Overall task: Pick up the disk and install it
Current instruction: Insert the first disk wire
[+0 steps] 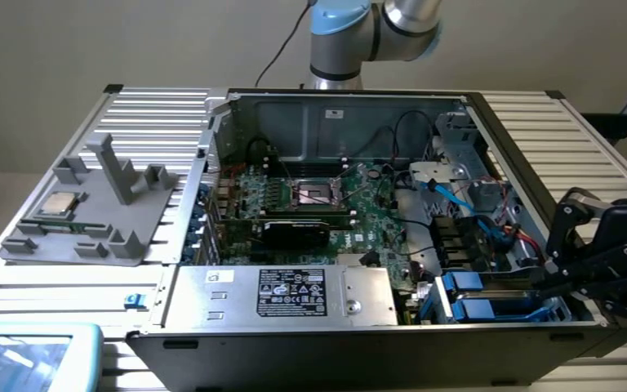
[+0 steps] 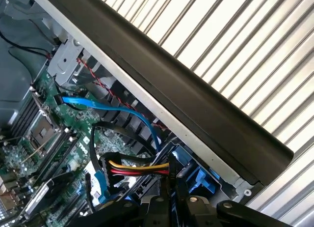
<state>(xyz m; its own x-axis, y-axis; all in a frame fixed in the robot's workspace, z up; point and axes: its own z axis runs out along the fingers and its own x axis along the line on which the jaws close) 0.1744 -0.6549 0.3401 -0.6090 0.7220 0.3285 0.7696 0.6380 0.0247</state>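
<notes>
The disk shows as a bright blue carrier frame (image 1: 490, 309) lying in the drive bay at the front corner of the open computer case, on the exterior view's right. Its metal face is hidden. In the wrist view the blue carrier (image 2: 198, 180) lies just beyond my fingertips, beside a bundle of yellow, red and black wires (image 2: 140, 167). My black gripper (image 1: 548, 286) leans in over the case's side wall, its tips at the edge of that bay. The fingers (image 2: 159, 210) are nearly closed, most likely with something thin between them.
A grey labelled power-supply box (image 1: 281, 296) fills the case's front. The motherboard (image 1: 313, 208) with its open socket lies behind it. A blue data cable (image 2: 113, 108) runs behind the bay. A grey fixture holding a small processor chip (image 1: 58, 204) stands on the slatted table (image 1: 575, 139).
</notes>
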